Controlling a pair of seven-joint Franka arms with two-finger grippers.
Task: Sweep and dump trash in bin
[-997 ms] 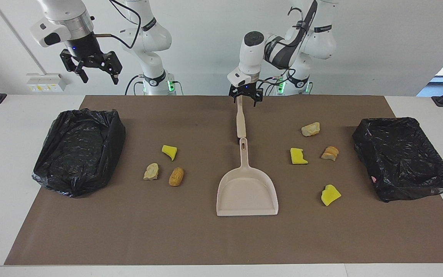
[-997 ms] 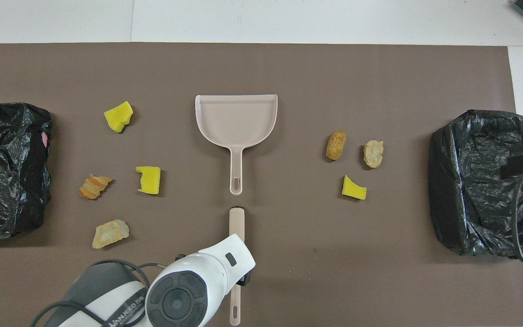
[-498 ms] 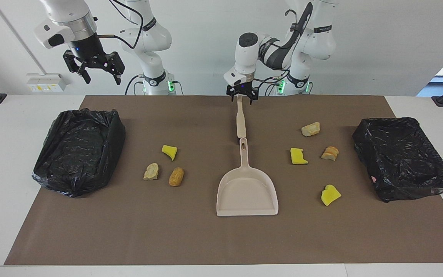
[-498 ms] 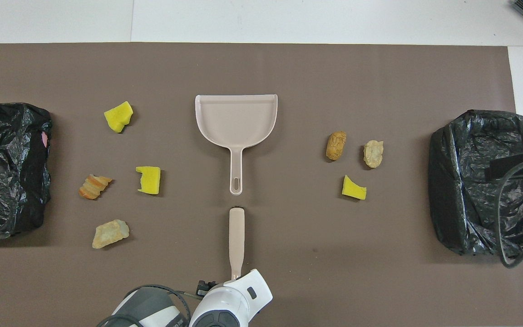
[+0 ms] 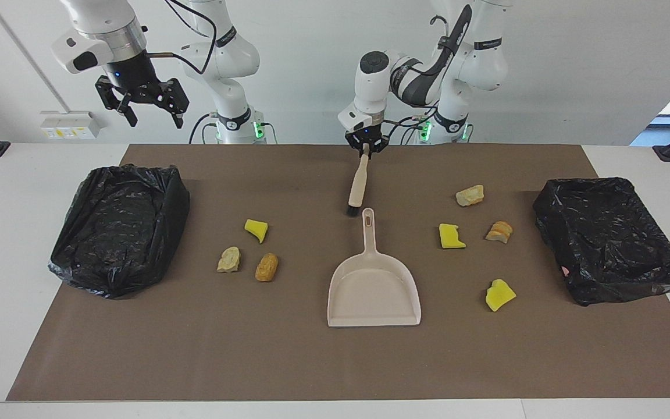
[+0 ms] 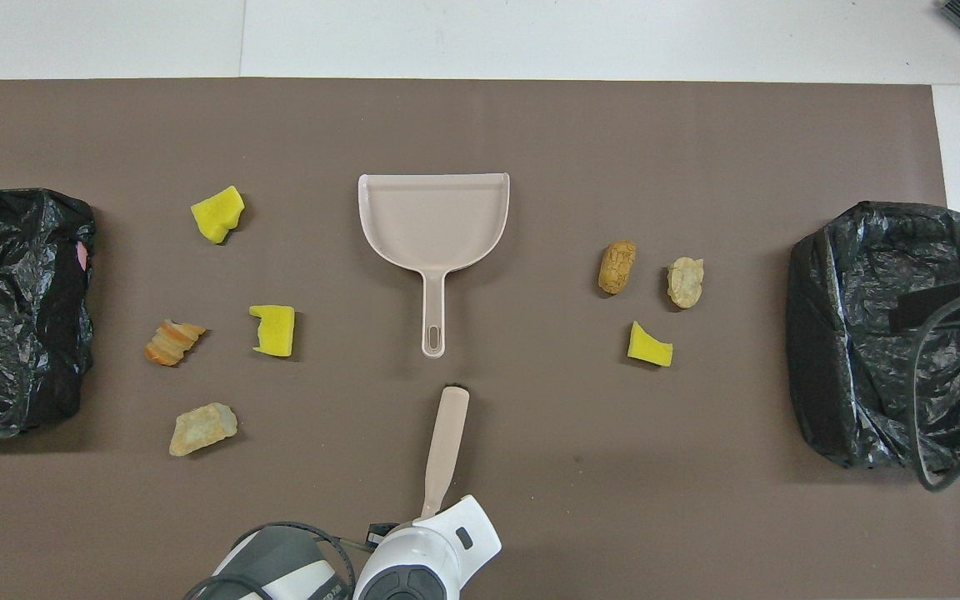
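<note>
The left gripper (image 5: 365, 149) pinches the hand brush (image 5: 358, 186) by its handle end, the brush tilted, bristles just short of the dustpan (image 5: 373, 288) handle. The right gripper (image 5: 144, 105) hangs spread above the black bin (image 5: 120, 227). Trash scraps (image 6: 274, 330) lie scattered at the dustpan's three and nine o'clock in the overhead view.

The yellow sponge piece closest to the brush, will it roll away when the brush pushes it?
Probably not: the yellow sponge piece looks blocky with flat sides, so it should slide. It looks light and squashy, so it may tumble or skid unevenly on the brown mat.
</note>
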